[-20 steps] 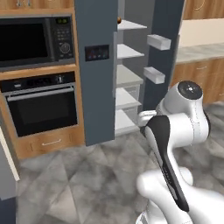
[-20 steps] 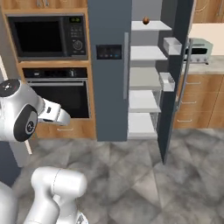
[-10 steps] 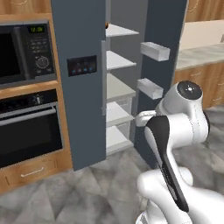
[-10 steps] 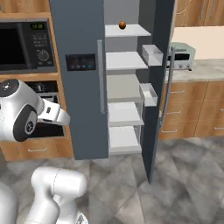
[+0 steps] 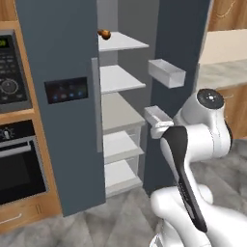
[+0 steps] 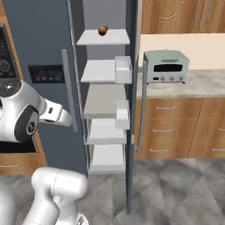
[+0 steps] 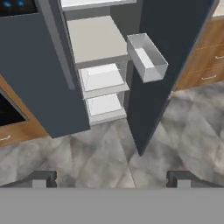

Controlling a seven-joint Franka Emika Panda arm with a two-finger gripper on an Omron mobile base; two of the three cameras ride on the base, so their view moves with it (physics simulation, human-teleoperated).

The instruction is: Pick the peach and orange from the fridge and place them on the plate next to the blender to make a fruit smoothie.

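Closer now, the fridge (image 5: 58,58) shows two unclear brownish fruits (image 6: 102,30); end effector (image 7: 111,178) fingers apart.

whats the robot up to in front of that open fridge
The robot faces the fridge, whose right door stands open on white shelves. Two small round fruits sit on the top shelf; which is the peach and which the orange is hard to tell. The gripper hangs wide open and empty, pointing down toward the lower shelves and the floor. Nothing has been picked yet. A toaster stands on the counter to the right.
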